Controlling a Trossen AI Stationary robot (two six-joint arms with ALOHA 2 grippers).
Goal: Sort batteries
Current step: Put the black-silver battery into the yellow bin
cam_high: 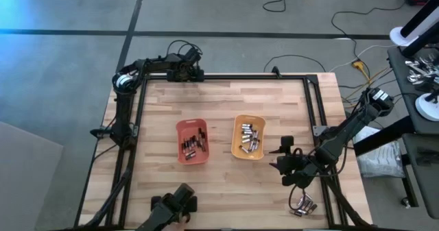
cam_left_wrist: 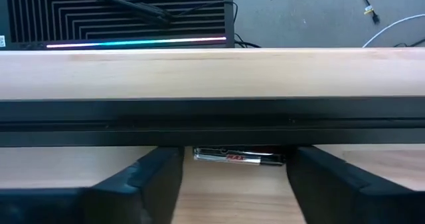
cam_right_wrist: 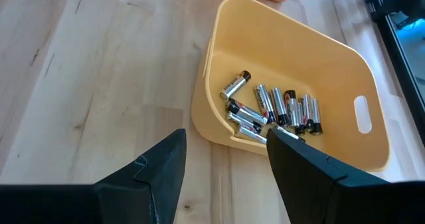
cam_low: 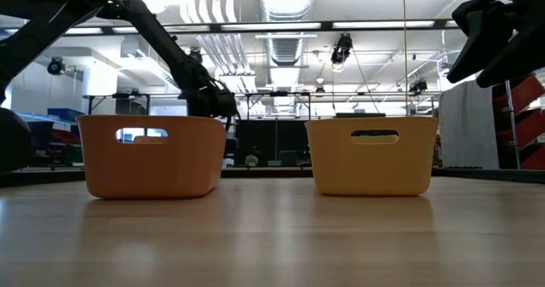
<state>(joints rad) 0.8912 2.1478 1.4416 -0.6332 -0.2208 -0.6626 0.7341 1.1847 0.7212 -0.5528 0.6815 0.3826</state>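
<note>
Pale butcher-block wooden bench (cam_high: 226,190) on grey concrete floor (cam_high: 62,59); silvery and dark cylindrical batteries (cam_right_wrist: 272,110) fill yellow plastic tray (cam_right_wrist: 345,71) and orange plastic tray (cam_high: 193,140); right gripper (cam_right_wrist: 222,161) released beside yellow; only left wrist shows left gripper (cam_left_wrist: 229,177) released around one silvery battery (cam_left_wrist: 239,157).

Orange tray (cam_high: 193,141) and yellow tray (cam_high: 248,137) side by side, batteries (cam_high: 250,138) inside.

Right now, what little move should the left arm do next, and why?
Probably ease the left gripper forward and close on the battery against the black rail: its open fingers line up either side of it. The right gripper waits open by the yellow tray.
</note>
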